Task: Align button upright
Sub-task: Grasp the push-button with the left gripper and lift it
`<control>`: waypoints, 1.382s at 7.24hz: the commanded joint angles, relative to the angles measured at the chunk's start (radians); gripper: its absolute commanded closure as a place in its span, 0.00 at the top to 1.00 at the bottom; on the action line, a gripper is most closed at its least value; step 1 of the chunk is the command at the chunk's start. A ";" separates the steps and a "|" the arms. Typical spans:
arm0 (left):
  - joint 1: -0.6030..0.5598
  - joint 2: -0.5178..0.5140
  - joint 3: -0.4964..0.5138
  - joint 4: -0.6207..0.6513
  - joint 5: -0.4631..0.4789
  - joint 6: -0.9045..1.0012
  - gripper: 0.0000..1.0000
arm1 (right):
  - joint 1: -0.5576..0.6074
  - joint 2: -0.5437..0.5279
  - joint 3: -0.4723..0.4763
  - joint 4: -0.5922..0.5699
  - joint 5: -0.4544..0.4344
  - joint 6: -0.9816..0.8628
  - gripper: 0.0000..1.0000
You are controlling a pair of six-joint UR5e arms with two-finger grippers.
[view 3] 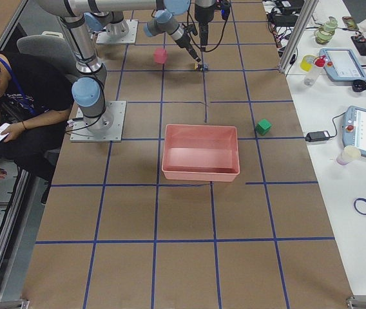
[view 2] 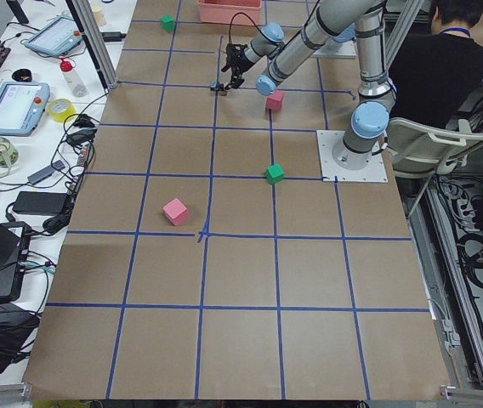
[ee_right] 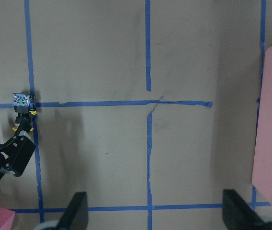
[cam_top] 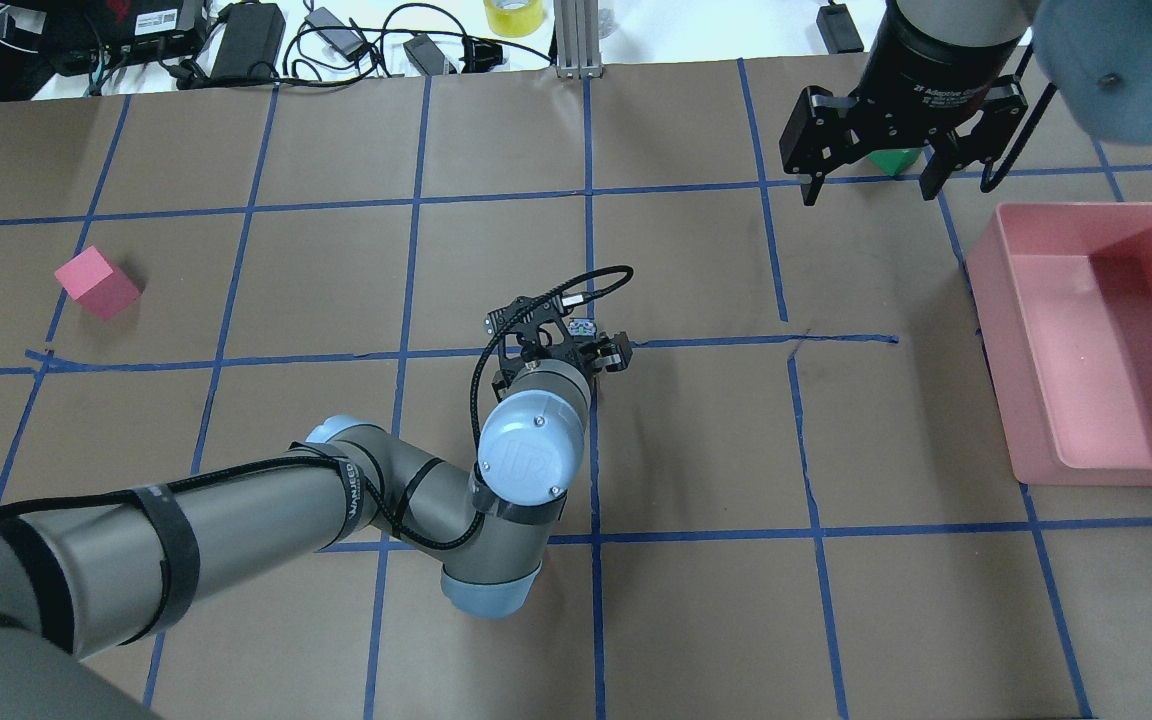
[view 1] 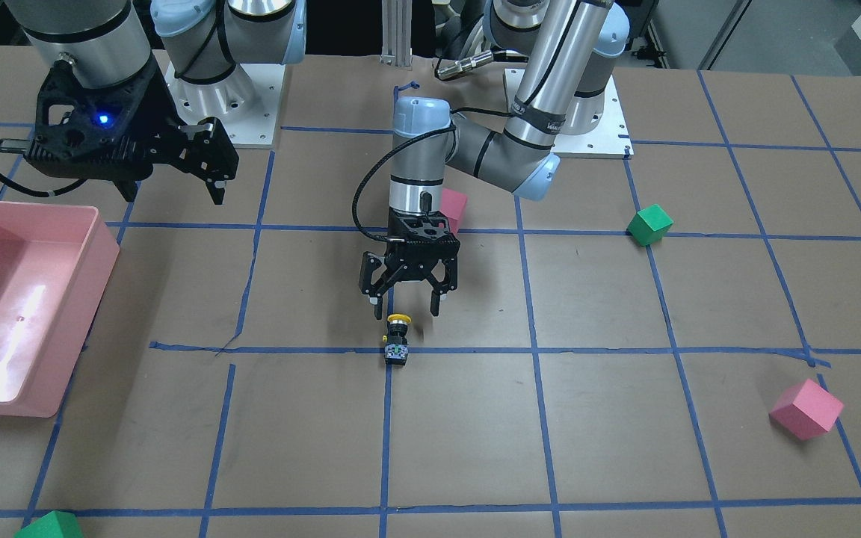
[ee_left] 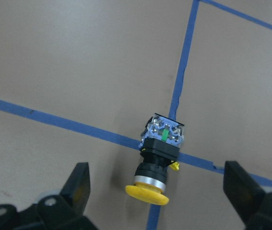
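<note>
The pink bin (cam_top: pixel 1086 206) is seen just beside the right gripper (cam_top: pixel 870 190), which is held above the table (view 1: pixel 625 448) with its 2 fingers spread wide and nothing between them. The left gripper (view 1: pixel 405 305) is pointed down, its 2 fingers likewise parted wide and empty. The button (view 1: pixel 397 340) is found just beyond its fingertips, untouched, laid on its side where blue tape lines (view 1: pixel 535 350) cross, the yellow cap (ee_left: pixel 147 195) turned toward the gripper.

On the worktop (view 1: pixel 625 448) there were one button (view 1: pixel 397 340) and one bin (view 1: pixel 19 314). There were also two pink cubes (view 1: pixel 806 409) and two green cubes (view 1: pixel 649 224), four in all.
</note>
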 commanded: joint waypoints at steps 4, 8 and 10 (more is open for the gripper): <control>-0.015 -0.079 0.003 0.067 -0.008 0.214 0.76 | 0.000 0.000 0.000 0.000 0.000 0.000 1.00; -0.017 -0.043 0.010 0.052 -0.016 0.275 0.00 | 0.000 0.002 0.002 0.000 0.000 0.000 1.00; 0.007 0.020 0.109 -0.198 -0.094 0.318 0.00 | -0.002 0.000 0.002 0.001 0.000 -0.002 1.00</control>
